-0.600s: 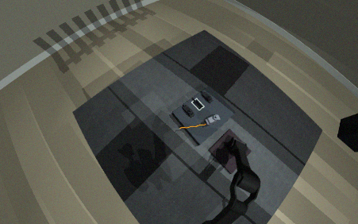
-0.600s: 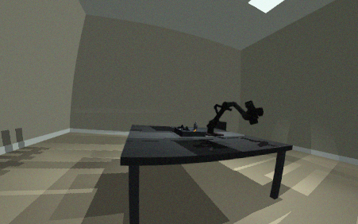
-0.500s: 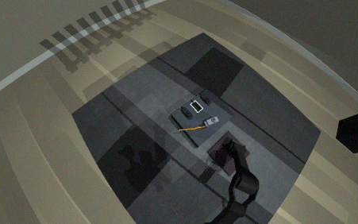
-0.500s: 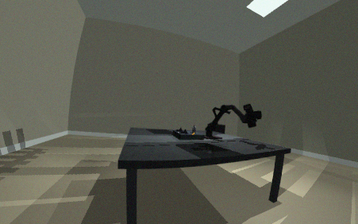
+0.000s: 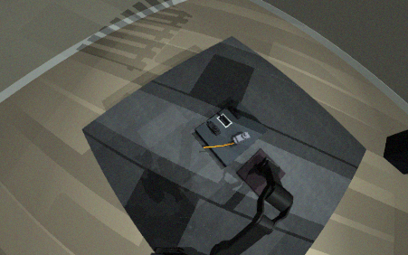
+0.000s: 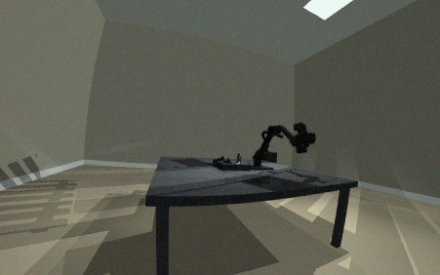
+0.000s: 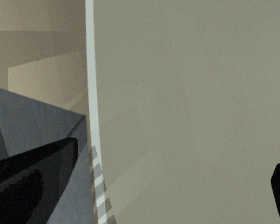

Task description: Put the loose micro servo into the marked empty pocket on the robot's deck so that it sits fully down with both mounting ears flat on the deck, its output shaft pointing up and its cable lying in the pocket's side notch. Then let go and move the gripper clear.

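Note:
The loose micro servo point(image 5: 241, 136) point(image 6: 239, 157) is a small pale grey block. It lies on the dark deck point(image 5: 228, 154) point(image 6: 229, 167), near its right edge. Its orange cable point(image 5: 219, 146) trails to the left across the deck. The marked empty pocket point(image 5: 223, 120) is a white-outlined rectangle at the deck's far end, beside a dark seated servo point(image 5: 213, 127). My gripper point(image 6: 306, 141) point(image 7: 177, 161) is open and empty. It is raised high, off to the side of the deck, far from the servo. The wrist view shows only wall, floor and table edge between the fingers.
The deck sits mid-table on a dark grey table point(image 5: 167, 127) point(image 6: 249, 187). The arm's base plate point(image 5: 249, 169) stands just beside the deck. A dark box point(image 5: 407, 146) stands on the floor at the right.

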